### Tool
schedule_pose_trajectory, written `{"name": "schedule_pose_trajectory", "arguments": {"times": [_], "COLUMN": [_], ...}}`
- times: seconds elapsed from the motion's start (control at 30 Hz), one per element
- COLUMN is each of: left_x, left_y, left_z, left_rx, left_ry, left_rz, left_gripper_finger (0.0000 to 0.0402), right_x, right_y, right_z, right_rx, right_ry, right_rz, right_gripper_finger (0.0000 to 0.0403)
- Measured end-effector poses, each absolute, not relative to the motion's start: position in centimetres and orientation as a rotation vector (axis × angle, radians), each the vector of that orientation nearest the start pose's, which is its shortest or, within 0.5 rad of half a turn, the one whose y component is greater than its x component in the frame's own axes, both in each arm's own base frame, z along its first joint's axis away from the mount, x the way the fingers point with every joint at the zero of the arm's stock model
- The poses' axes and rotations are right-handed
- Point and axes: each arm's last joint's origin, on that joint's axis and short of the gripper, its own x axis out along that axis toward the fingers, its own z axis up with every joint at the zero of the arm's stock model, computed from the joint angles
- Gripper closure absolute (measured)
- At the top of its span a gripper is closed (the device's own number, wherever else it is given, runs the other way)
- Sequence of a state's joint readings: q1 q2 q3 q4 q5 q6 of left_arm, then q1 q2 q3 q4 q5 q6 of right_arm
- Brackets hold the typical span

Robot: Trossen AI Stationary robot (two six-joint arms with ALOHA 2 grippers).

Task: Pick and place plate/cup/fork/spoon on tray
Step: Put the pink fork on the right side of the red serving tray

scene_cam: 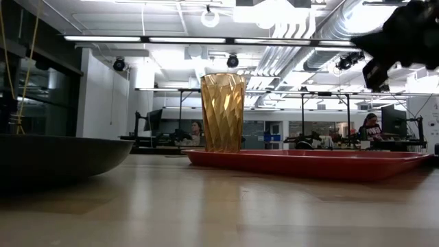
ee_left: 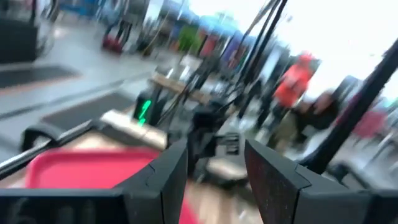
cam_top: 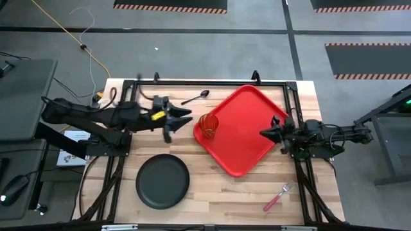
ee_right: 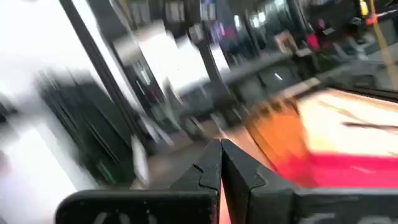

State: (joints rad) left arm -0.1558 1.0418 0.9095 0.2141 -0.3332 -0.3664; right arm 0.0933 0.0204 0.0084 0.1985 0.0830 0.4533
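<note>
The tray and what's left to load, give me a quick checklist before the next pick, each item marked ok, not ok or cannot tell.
1. Cup stands upright on the tray, at the edge nearest the left arm: ok.
2. Plate on the tray: not ok, it lies on the table beside it.
3. Spoon and fork on the tray: not ok, both lie on the table.
4. Left tool open and holding nothing, beside the cup: ok.
5. Right tool open for a pick: not ok, it is shut, over the tray's far edge.
</note>
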Motion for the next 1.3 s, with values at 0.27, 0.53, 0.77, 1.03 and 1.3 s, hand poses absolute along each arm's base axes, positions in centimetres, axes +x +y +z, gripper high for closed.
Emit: {"name": "schedule_pose_trajectory", "arguments": {"times": [0.27, 0.53, 0.77, 1.03, 1.3], "left_x": [20.0, 19.7, 19.8, 19.8, 19.8], "left_y": [-2.6, -2.6, -2.6, -2.6, -2.6], "left_z": [37.1, 37.3, 36.9, 36.8, 36.9], "left_rx": [-0.355, -0.353, -0.342, -0.307, -0.309], "left_ry": [-0.190, -0.191, -0.154, -0.148, -0.152], "left_rz": [0.119, 0.115, 0.121, 0.124, 0.123], "left_gripper_finger": [0.0252, 0.0250, 0.0249, 0.0249, 0.0249], "right_x": [8.1, 8.1, 12.9, 15.5, 13.7], "right_y": [-0.5, -0.5, 0.8, 5.2, 13.8], "right_z": [21.8, 26.9, 31.8, 27.3, 23.2], "right_rx": [0.869, 0.905, 0.935, 1.282, 1.407], "right_ry": [-0.672, -0.716, -0.136, 1.020, 1.471], "right_rz": [-0.100, -0.075, 0.021, -0.112, -0.395], "right_gripper_finger": [0.0403, 0.0389, 0.0309, 0.0248, 0.0247]}}
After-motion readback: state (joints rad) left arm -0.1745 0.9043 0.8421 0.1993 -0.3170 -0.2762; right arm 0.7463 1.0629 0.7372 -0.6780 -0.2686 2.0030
